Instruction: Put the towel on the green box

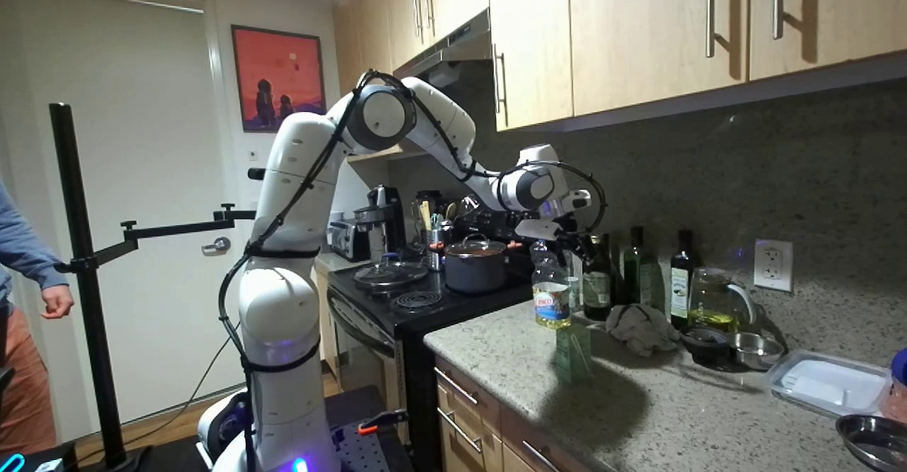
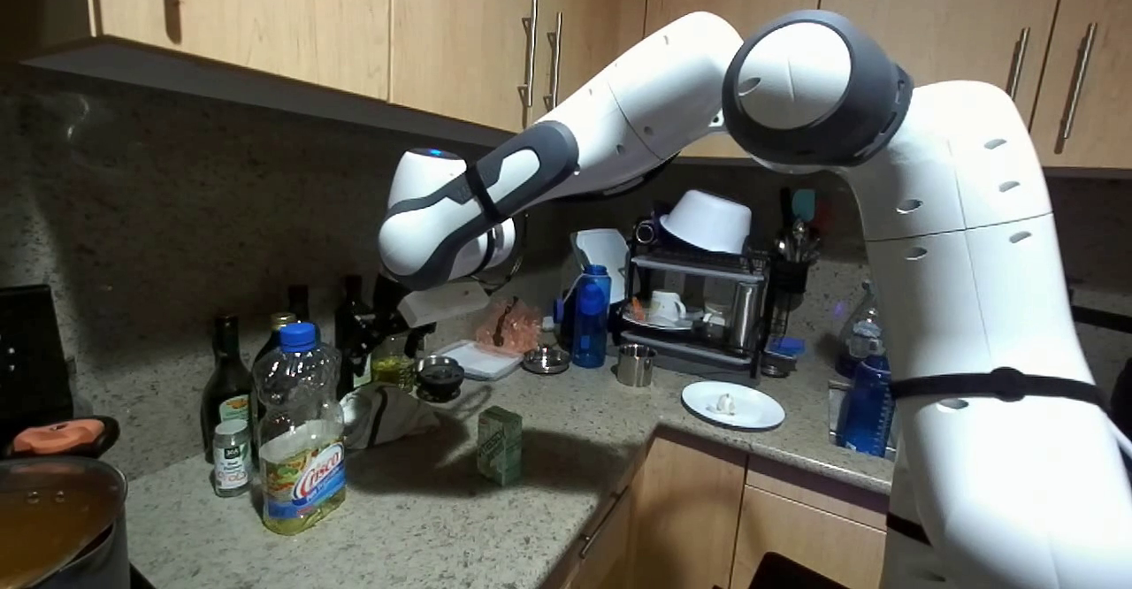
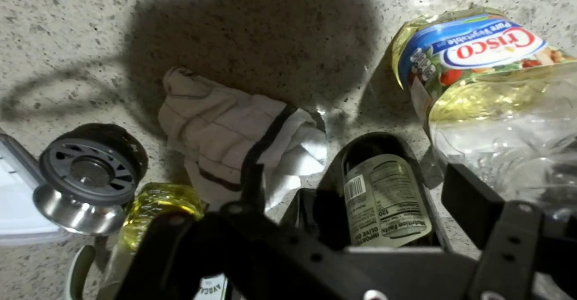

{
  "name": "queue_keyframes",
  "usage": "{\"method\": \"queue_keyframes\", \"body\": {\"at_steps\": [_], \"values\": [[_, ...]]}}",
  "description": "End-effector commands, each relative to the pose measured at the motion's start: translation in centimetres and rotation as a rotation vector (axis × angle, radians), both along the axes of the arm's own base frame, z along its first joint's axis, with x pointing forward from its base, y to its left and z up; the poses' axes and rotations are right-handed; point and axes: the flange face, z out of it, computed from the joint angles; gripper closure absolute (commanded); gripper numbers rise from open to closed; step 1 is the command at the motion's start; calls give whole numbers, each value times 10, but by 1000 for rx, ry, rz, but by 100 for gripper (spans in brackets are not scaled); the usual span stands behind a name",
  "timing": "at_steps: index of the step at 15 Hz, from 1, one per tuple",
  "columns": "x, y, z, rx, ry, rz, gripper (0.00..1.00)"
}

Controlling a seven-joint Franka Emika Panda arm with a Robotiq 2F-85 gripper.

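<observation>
The towel [image 1: 641, 329], white with dark stripes, lies crumpled on the counter beside the bottles; it also shows in an exterior view [image 2: 385, 416] and in the wrist view [image 3: 230, 129]. The small green box [image 1: 572, 353] stands upright nearer the counter's front edge, also seen in an exterior view [image 2: 500, 446]; it is out of the wrist view. My gripper [image 3: 360, 189] is open above the counter, near the bottle tops; it also shows in an exterior view [image 1: 577, 242]. An olive oil bottle [image 3: 387, 201] appears between its fingers in the wrist view, with neither finger visibly touching it.
A Crisco oil bottle [image 2: 303, 474] stands beside the towel. Dark bottles [image 1: 682, 273] and a glass jug [image 1: 712, 298] stand along the wall. A steel bowl [image 1: 757, 350] and a clear container [image 1: 825, 380] lie further along. A pot [image 1: 476, 266] stands on the stove.
</observation>
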Motion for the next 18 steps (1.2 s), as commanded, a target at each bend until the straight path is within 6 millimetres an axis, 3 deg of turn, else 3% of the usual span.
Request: {"method": "queue_keyframes", "body": {"at_steps": [1,11,17,18], "values": [[13,-14,-10,4,9,-69,0],[77,-26,-67,58,24,-121,0],[103,-42,-93,29,10,-162,0],[106,-45,-96,25,12,-165,5]]}}
